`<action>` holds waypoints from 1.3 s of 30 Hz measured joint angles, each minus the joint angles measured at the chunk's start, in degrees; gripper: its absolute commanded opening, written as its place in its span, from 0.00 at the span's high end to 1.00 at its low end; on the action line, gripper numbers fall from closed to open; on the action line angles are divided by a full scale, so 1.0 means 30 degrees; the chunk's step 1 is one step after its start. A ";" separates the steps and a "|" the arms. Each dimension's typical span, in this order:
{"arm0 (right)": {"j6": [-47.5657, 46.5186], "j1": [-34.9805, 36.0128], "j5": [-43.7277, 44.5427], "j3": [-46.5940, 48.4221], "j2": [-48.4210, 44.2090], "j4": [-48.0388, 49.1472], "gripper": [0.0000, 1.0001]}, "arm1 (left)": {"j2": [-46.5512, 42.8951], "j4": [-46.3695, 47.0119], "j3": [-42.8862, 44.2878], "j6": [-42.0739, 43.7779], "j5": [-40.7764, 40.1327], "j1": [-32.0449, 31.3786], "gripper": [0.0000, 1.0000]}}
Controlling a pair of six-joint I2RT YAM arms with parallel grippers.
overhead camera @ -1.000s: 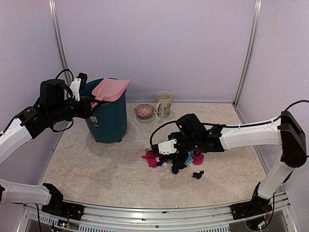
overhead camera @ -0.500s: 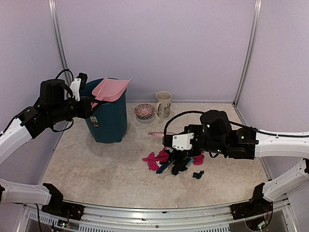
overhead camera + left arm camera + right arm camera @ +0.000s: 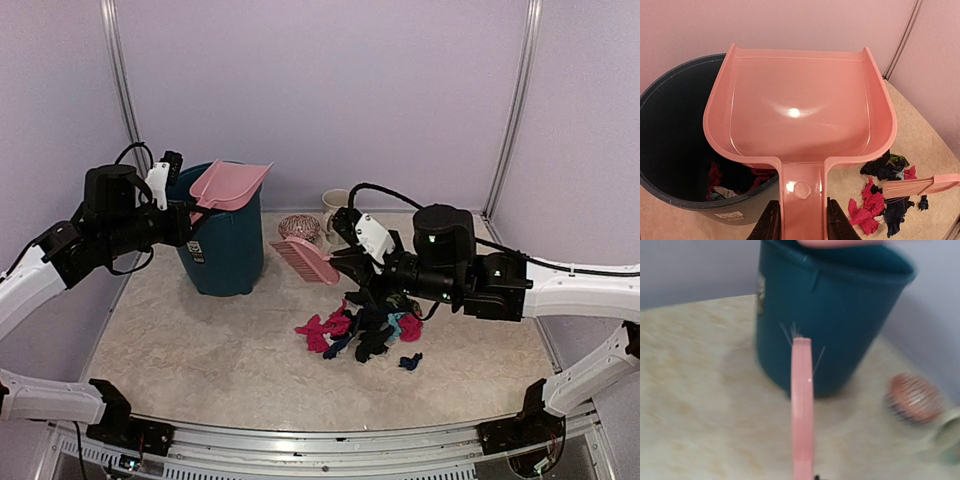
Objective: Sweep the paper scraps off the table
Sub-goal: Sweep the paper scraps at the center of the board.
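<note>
1. The dustpan [image 3: 800,115] is being held over the bin [image 3: 225,262] by the left gripper [image 3: 800,223], the brush [image 3: 305,260] aloft by the right gripper [image 3: 342,266].
2. A flush dustpan edge is being called for beside the paper scraps [image 3: 360,330] piled on the table [image 3: 190,350].

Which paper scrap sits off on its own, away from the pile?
The small navy scrap, alone on the table just right of the heap, toward the front rail.
</note>
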 measured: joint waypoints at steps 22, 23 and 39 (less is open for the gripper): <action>1.4389 -0.1909 -0.4080 0.0896 0.5530 0.0146 1.00 | -0.0605 -0.0015 -0.0102 0.0189 -0.1413 -0.1180 1.00; 1.4739 -0.2208 -0.4379 0.0707 0.5530 0.0138 1.00 | -0.0605 -0.0029 -0.0102 0.0219 -0.1501 -0.1399 1.00; 1.7464 -0.5741 -0.6994 -0.3228 0.4146 -0.0423 1.00 | -0.0525 -0.1588 0.0947 -0.0372 -0.1916 -0.5151 1.00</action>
